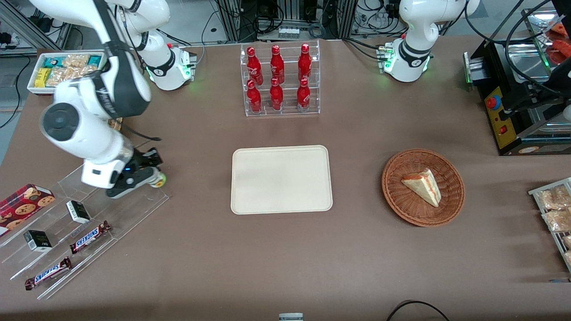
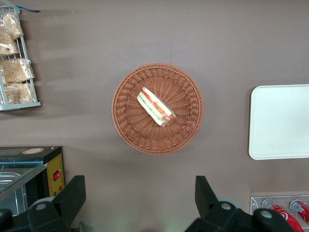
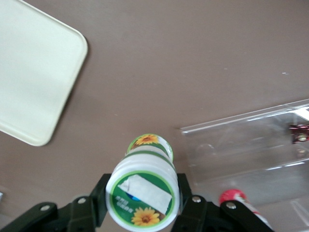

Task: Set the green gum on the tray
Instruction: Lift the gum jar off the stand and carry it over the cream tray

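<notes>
Gripper point(image 3: 142, 205) jaws pinch the gum point(image 3: 143, 191), lifted clear above the rack point(image 3: 251, 145). Tray point(image 3: 34, 72) sits well apart; carry level, lower upright mid-tray, then release.

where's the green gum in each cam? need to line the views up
Front view: green gum sits in the pincer, lifted over the clear rack's edge, toward the working arm's end of the table from the tray.
Left wrist view: not in it.
Right wrist view: green gum clamped in the pincer, lid facing the camera.
Shared landmark: the tray, in all three.
</notes>
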You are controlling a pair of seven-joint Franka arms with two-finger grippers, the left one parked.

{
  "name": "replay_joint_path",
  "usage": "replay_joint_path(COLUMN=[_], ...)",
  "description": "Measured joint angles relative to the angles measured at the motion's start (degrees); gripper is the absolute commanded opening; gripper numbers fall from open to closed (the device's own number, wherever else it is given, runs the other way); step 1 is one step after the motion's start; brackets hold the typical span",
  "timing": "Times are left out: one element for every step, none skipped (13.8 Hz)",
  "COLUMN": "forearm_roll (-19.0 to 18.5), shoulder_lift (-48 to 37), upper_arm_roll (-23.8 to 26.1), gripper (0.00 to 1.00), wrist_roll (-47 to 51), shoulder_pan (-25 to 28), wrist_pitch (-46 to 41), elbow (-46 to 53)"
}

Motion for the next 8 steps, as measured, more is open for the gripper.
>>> replay_joint_path(forearm_roll=[0.0,0.0,0.0,0.0,0.0,0.0,0.0,0.2], shoulder_lift=[0.5,1.0,1.5,2.2,2.9,3.7,4.6,5.3], upper_arm_roll=[0.0,0.0,0.0,0.0,0.0,0.0,0.1,0.0], gripper=[0.00,0.00,0.00,0.00,0.00,0.00,0.00,0.00], wrist_roll=[2.5,5.0,7.5,9.9,12.4,14.8,17.1,19.1], shoulder_pan=[1.5,2.9,4.3,5.6,6.9,8.0,8.9,9.7], wrist_pitch=[0.0,0.0,0.0,0.0,0.0,0.0,0.0,0.0], elbow=[0.3,0.8,1.4,1.9,2.4,2.9,3.4,3.8])
